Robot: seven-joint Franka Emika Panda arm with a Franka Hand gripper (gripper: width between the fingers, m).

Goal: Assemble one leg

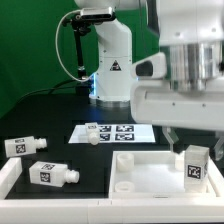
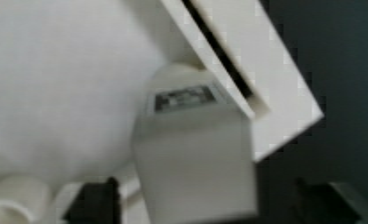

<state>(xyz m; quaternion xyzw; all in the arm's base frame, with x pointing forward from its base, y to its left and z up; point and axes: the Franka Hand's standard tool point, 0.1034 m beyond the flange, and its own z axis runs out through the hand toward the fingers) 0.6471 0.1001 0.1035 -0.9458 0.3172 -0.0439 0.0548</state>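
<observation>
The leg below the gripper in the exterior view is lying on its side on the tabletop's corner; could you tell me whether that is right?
Not quite: the leg is standing upright, not lying on its side, as the exterior view shows. The rest holds: it is on a corner of the tabletop, below the gripper.

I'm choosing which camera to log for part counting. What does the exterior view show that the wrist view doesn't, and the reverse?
Only the exterior view shows two loose legs, a third lying by the marker board, and the arm's base. Only the wrist view shows a close-up of the tabletop's raised rim. Both show the tabletop with a leg standing against it.
</observation>
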